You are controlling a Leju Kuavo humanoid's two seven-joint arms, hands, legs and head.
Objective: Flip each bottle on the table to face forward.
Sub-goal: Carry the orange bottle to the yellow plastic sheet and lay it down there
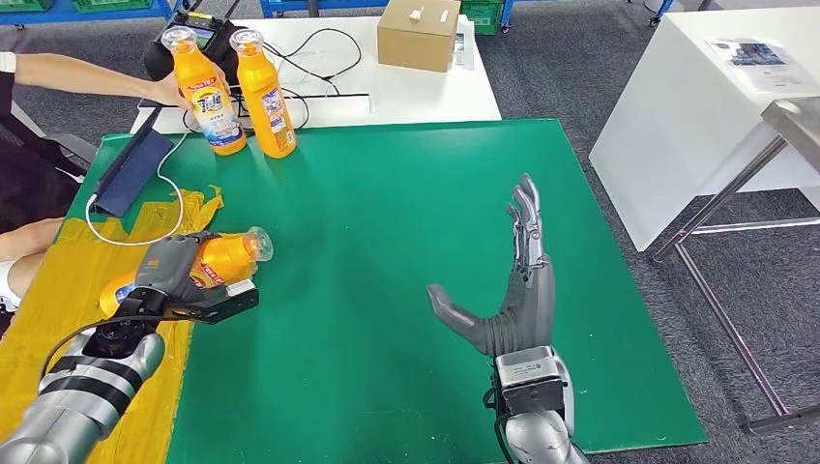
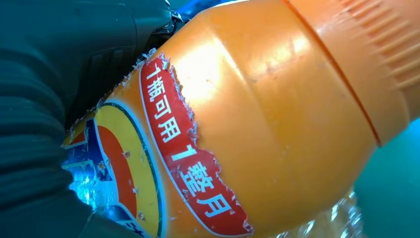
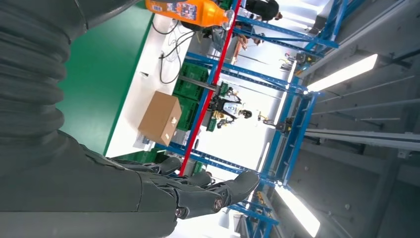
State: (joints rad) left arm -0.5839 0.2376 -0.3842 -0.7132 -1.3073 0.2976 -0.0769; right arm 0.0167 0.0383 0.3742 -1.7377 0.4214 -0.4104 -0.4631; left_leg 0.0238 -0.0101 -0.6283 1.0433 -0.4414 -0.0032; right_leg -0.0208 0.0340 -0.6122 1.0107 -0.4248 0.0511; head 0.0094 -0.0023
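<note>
A green mat (image 1: 406, 290) covers most of the table, with a patch of yellow tape (image 1: 58, 290) along its left edge. Beyond the mat lies a white tabletop (image 1: 425, 92) carrying a brown cardboard box (image 1: 418, 34) and a tangle of black cables (image 1: 309, 58). A second white table (image 1: 696, 126) stands well apart on the right, over grey carpet.

The right hand (image 1: 517, 280) hovers above the middle-right of the mat, fingers stretched straight and spread, thumb out to the side, holding nothing. The left hand (image 1: 179, 280) is wrapped around a lying orange bottle (image 1: 224, 259) at the mat's left edge, where green meets the yellow tape; its clear cap points toward the mat's centre. In the left wrist view that bottle (image 2: 277, 124) is seen close up, with a torn red label strip bearing white characters (its edges are frayed).

Two more orange bottles stand upright at the far left corner of the mat, just beside each other: the left standing bottle (image 1: 208, 97) and the right standing bottle (image 1: 266, 97). A person's arm (image 1: 87, 77) reaches in from the left, the hand against the left one.

A dark blue flat case (image 1: 131, 174) rests tilted near the left edge, with a white cord (image 1: 145, 227) looping from it across the tape, close to the held bottle.
</note>
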